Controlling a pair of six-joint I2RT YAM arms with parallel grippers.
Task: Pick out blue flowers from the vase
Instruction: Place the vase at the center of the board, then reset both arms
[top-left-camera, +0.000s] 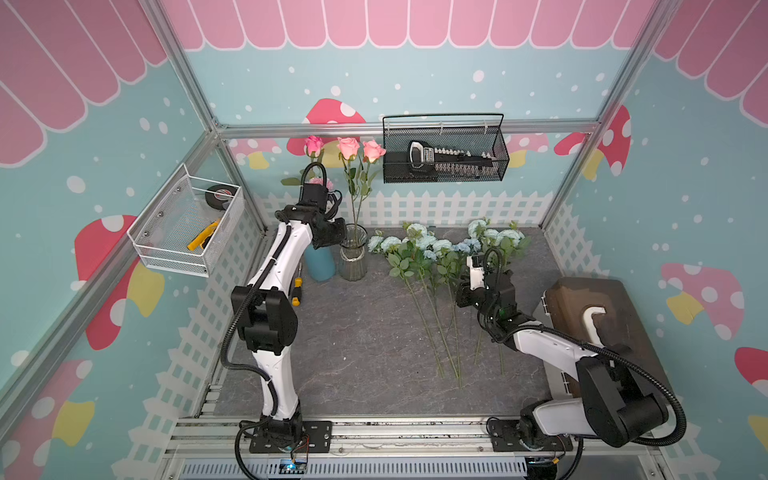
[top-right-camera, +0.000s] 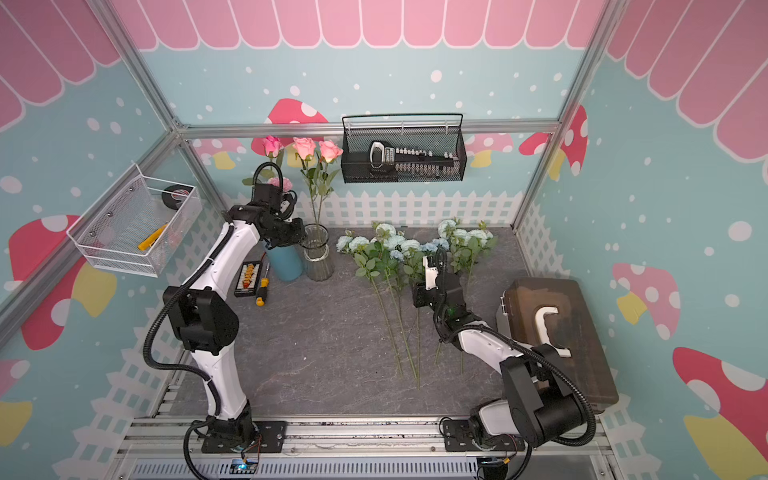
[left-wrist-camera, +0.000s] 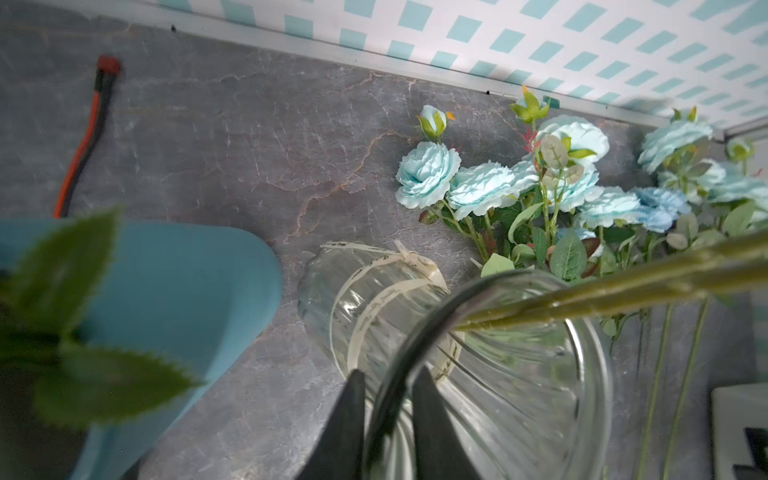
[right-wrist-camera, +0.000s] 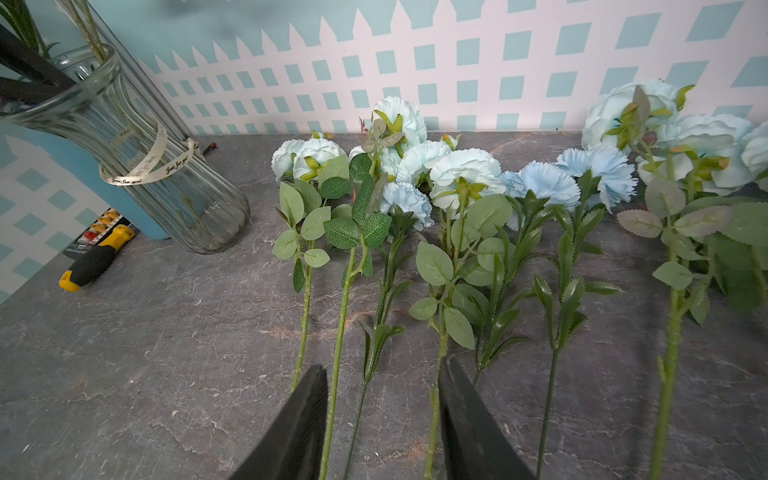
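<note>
The glass vase (top-left-camera: 353, 257) stands upright at the back of the grey tabletop (top-left-camera: 353, 353), with a cream ribbon (right-wrist-camera: 145, 166) tied round it and 2 green stems leaning inside that carry the pink roses (top-left-camera: 348, 146) high above its mouth. No blue bloom shows in the vase. The blue flowers (top-left-camera: 432, 245) lie flat on the tabletop just beside the vase, on its right-arm side. They form a loose row, with their pale ruffled heads level with the vase and their long stems running away from it toward the front edge. The left gripper (left-wrist-camera: 388, 374) is at the vase's mouth. Its fingers (left-wrist-camera: 349, 415) are slightly parted, 1 outside the glass rim and 1 inside it, and whether they press the glass I cannot tell. The right gripper (right-wrist-camera: 384, 365) hangs low over the laid-out stems, well apart from the vase, with its fingers (right-wrist-camera: 299, 415) partly open and nothing between them but the stems lying below. A blue vase (top-left-camera: 320, 264) touches or nearly touches the glass vase on its left-arm side, and a yellow-and-black screwdriver (right-wrist-camera: 95, 257) lies near that, forward of the vase.
</note>
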